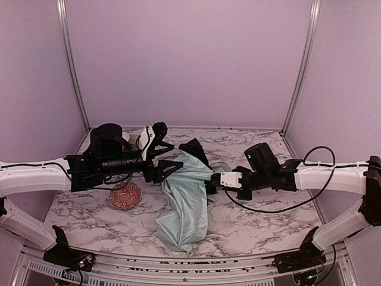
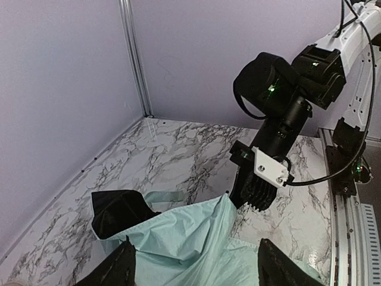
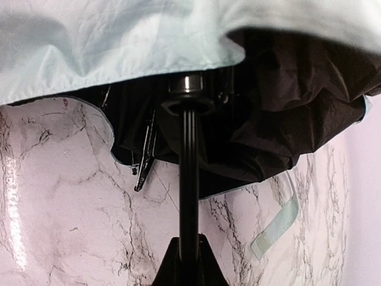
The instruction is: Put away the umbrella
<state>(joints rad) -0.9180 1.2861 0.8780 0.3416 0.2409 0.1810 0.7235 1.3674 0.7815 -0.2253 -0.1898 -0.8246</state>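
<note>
On the marble-patterned tabletop (image 1: 250, 223), centre: one folding umbrella (image 1: 186, 205), partly collapsed. The outside is pale mint-green fabric, with black lining showing along the far edge. The canopy lies in a crumpled heap that trails toward the near edge of the table. A thin black shaft (image 3: 189, 173) runs out from under the canopy on its right side, and a mint closure strap (image 3: 277, 225) hangs loose from the rim.

Right gripper (image 3: 187, 253) — fingers closed tight on the shaft, a little short of the hub where the ribs gather. Canopy and lining bunch over the shaft ahead of it.

Left gripper (image 2: 195, 244) — jaws stand wide apart with nothing clamped. Mint fabric lies between and below the two fingers; whether they touch it cannot be told.

Also present: one small red-patterned bowl (image 1: 125, 195) on the table, left of the umbrella and under the left arm, near the fabric but apart from it. Lilac enclosure walls (image 1: 190, 59) stand behind and to both sides.
</note>
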